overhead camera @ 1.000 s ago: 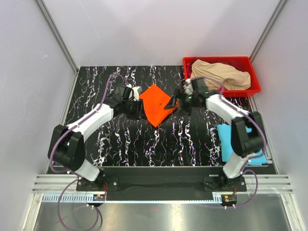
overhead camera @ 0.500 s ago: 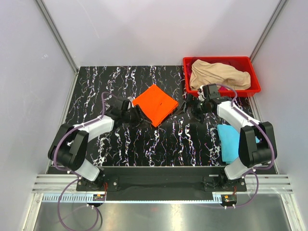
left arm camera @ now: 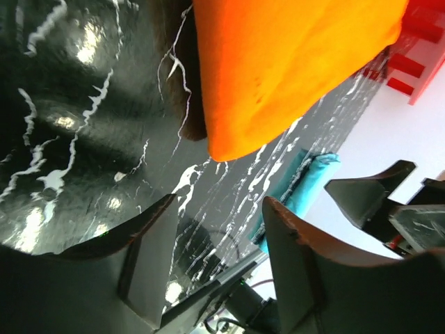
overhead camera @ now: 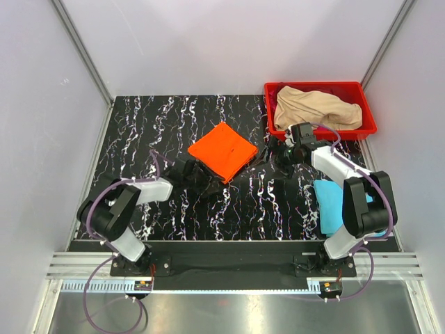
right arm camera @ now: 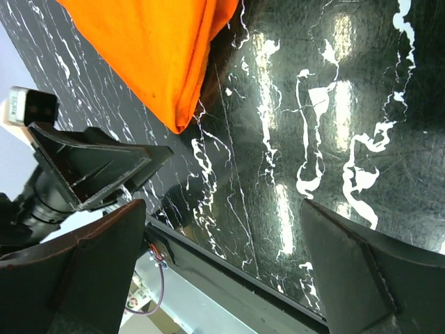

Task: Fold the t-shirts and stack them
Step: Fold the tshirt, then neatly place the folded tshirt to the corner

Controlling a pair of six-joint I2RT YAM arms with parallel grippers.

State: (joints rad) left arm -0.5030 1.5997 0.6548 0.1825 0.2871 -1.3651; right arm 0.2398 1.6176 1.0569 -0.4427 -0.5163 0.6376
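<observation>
Release marks this fold done: we now see left gripper point(left arm camera: 222, 233), eight o'clock of the orange t-shirt point(overhead camera: 222, 151), and right gripper point(right arm camera: 222, 233), three o'clock, close by, fingers spread, empty.

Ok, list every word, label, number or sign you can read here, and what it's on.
None readable.
The orange t-shirt, light blue t-shirt, beige t-shirt and red bin show no print.
Too small to read: the small boards on the rail.
</observation>
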